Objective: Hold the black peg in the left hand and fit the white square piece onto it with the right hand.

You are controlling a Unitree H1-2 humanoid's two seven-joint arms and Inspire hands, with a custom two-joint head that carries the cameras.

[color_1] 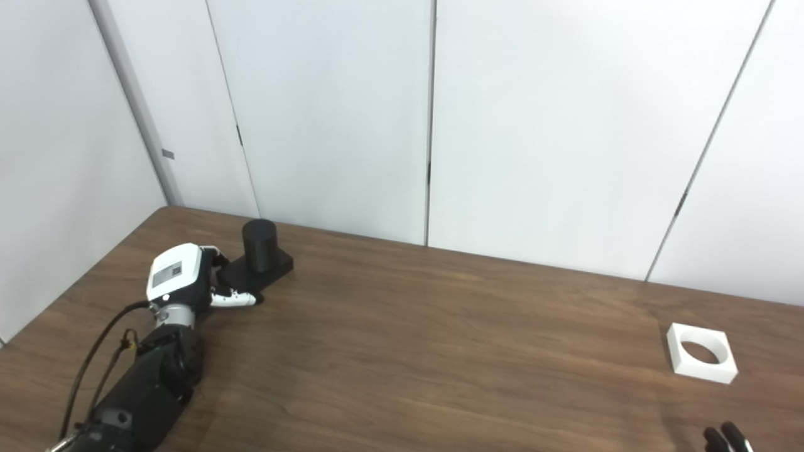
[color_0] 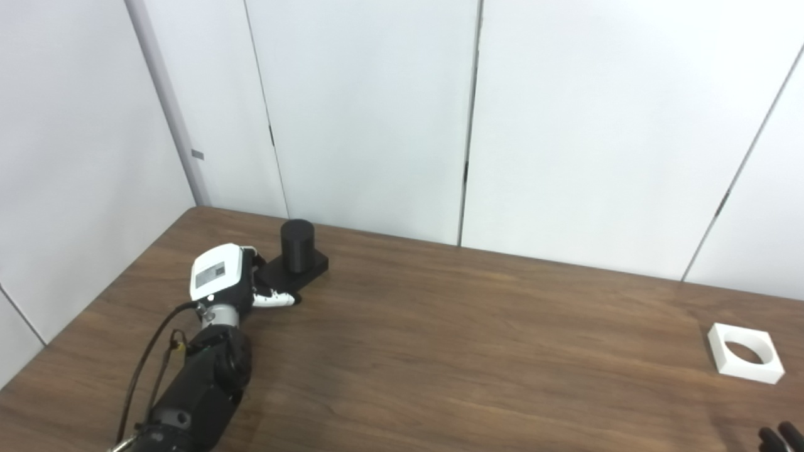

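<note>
Right hand (color_1: 725,438) fingertips at wooden table's (color_0: 440,351) edge, white panelled walls (color_0: 377,113) behind

wood table (color_0: 440,351) — black peg (color_0: 296,246) far left | white square piece (color_0: 746,353) right

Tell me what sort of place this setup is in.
Likely a lab or test room for robot trials: a bare wooden table set in a corner of plain white wall panels, holding only a black peg and a white square piece.
</note>
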